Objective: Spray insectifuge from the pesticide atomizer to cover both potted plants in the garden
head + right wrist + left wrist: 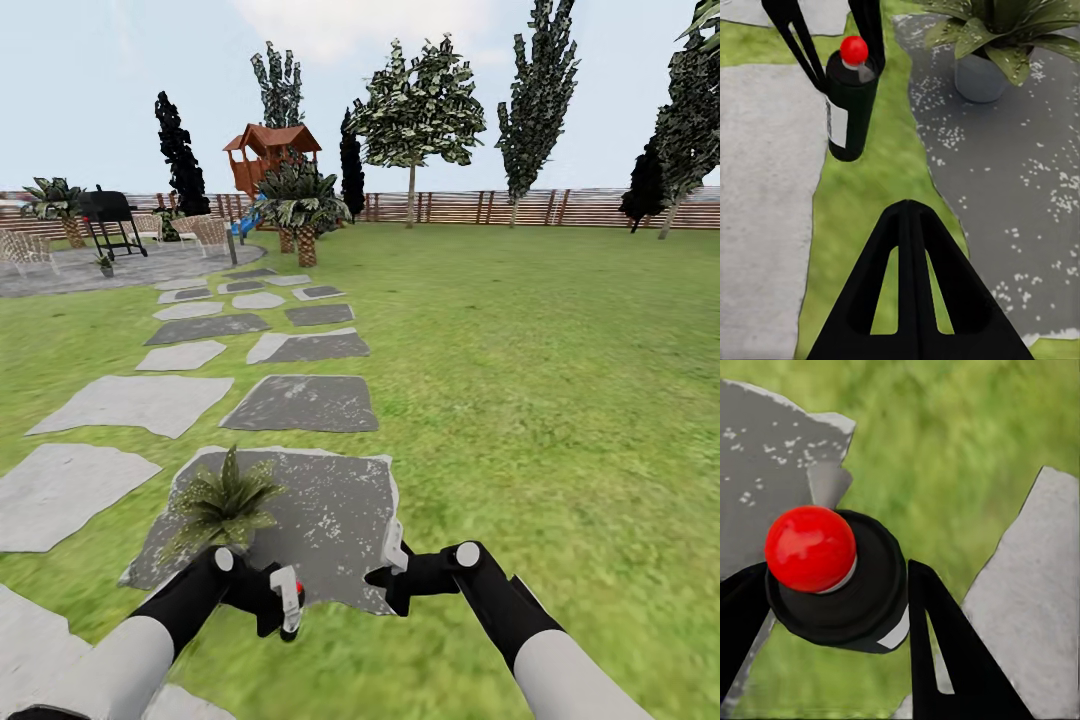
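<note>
My left gripper [287,603] is shut on the pesticide atomizer [284,592], a slim dark bottle with a red ball on top. In the left wrist view the atomizer [862,607] sits between the black fingers [945,652]. The right wrist view shows the atomizer [851,105] hanging over a grass strip between slabs. One potted plant [225,505], a low green rosette, stands on a dark stone slab [330,520] just ahead of the left gripper; its grey pot [979,79] shows in the right wrist view. My right gripper [393,560] is shut and empty, to the right of the atomizer.
Stepping stones [300,400] lead away to a patio [90,270] with a grill [110,215], chairs and a small potted plant [105,264]. A palm [300,205], a playhouse [270,155] and a fence [520,205] stand far off. Open grass [550,400] stretches to the right.
</note>
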You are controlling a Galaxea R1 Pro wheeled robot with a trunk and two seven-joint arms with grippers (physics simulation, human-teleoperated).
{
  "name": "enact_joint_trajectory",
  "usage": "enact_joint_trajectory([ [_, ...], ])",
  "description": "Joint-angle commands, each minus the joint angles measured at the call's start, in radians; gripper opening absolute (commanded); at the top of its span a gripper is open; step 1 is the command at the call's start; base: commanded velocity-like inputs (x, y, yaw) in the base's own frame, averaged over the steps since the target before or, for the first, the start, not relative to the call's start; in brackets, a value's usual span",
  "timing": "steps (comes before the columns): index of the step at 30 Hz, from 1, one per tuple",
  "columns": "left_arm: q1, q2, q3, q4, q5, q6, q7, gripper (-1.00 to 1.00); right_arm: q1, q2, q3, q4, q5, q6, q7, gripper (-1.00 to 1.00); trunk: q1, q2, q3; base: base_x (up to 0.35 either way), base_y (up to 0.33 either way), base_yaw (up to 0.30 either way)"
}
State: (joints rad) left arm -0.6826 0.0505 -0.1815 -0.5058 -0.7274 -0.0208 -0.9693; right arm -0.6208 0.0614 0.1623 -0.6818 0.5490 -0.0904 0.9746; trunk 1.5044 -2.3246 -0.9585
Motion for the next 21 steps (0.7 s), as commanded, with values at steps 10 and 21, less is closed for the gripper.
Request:
enact_joint_trajectory([
  [10, 0.063, 0.119, 0.028, 0.135, 0.002, -0.134, 0.012, -1.00, 0.000, -0.084, -0.006, 0.067, 0.014, -0.012, -0.003, 1.00, 0.000, 0.000, -0.001, 0.000, 0.000, 0.000],
  [21, 0.163, 0.140, 0.074, 0.145, 0.240, -0.147, 0.224, -1.00, 0.005, -0.150, -0.165, 0.274, 0.007, -0.051, -0.376, 1.00, 0.000, 0.000, -0.001, 0.000, 0.000, 0.000],
])
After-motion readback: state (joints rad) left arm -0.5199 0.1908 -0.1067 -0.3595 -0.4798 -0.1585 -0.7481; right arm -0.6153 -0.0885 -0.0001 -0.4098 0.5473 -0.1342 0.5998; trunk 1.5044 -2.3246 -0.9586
